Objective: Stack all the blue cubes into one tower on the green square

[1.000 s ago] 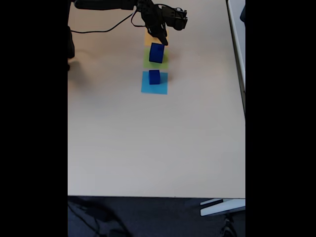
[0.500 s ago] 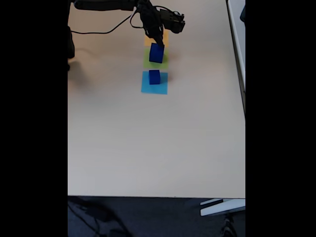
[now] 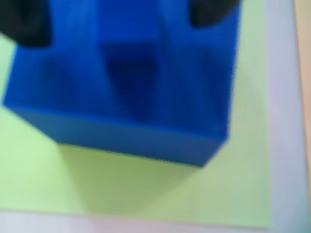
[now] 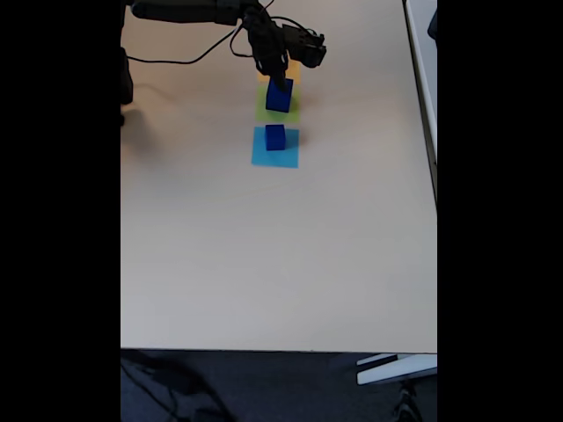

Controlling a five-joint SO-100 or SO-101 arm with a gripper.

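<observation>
Fixed view, left to right: arm reached in from top left, gripper [image 4: 280, 77] sat right over big cube [image 4: 279, 95] on green square [image 4: 290, 110]. Orange square [image 4: 293, 69] just behind, partly hidden. Small cube [image 4: 275, 136] stood on lt-blue square [image 4: 274, 151], nearer camera. Wrist view: fingers [image 3: 24, 22] spread, tips at both sides of a small blue block on top of big cube [image 3: 121, 82]; contact unclear, blurry. Green square [image 3: 146, 187] beneath.

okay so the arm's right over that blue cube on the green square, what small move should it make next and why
Probably ease the tool straight down a little. In the wrist view its dark fingertips sit at both sides of a small blue block on top of the large blue cube on the green square, apparently straddling rather than clamping it.
</observation>
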